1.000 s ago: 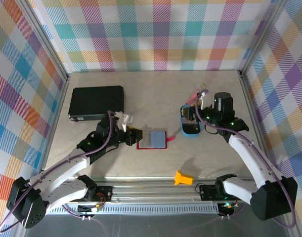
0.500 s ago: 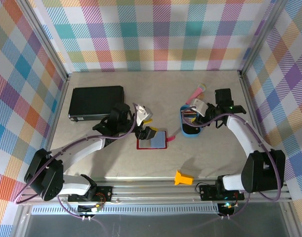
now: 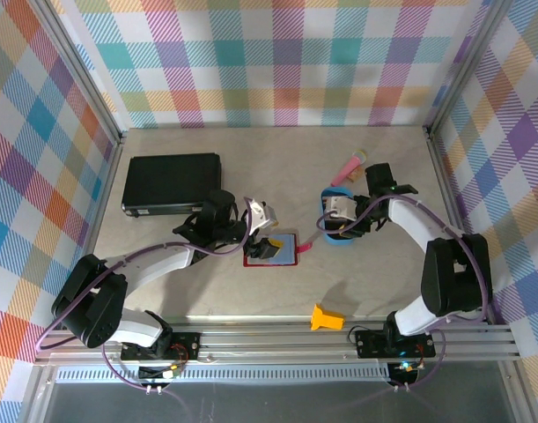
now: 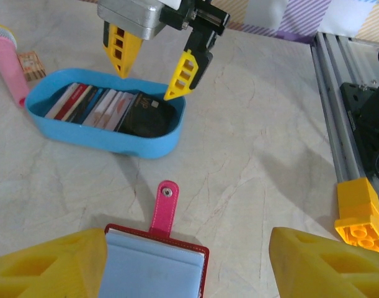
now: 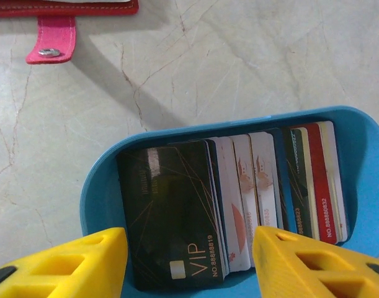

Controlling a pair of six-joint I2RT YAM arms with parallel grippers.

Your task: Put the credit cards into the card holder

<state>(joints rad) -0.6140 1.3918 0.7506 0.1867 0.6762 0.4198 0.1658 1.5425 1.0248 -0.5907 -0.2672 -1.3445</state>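
**A:** Left pincer (image 4: 188,249), state?

**B:** Jaws wide apart, nothing gripped. It hangs well above the card holder (image 3: 290,250); in the left wrist view one yellow finger stands on each side of the holder's near end. Contact with the holder: none.

**A:** Card holder position?

**B:** Flat on the tabletop (image 3: 365,282), about mid-table. Dark-red edge, grey-blue inner face up, pink snap tab (image 4: 163,208) stretched out toward the blue tray (image 5: 99,192). Holder and tray are near each other, not touching.

**A:** Credit cards (image 5: 239,186)?

**B:** All those seen are in the blue tray, stacked on edge in a leaning row. The front one is black with "VIP" printed on it; white, blue and red ones sit behind. How many: cannot tell.

**A:** Right pincer (image 4: 146,85)?

**B:** Parted, holding nothing. It points down over the end of the tray where the black card leans. From the left wrist view, one fingertip is by the far rim and the other just above the black card. Whether that tip touches the card: cannot tell.

**A:** Other items?

**B:** Black case (image 3: 172,182) at far left, well apart from the holder. Yellow block (image 3: 326,317) by the near rail.
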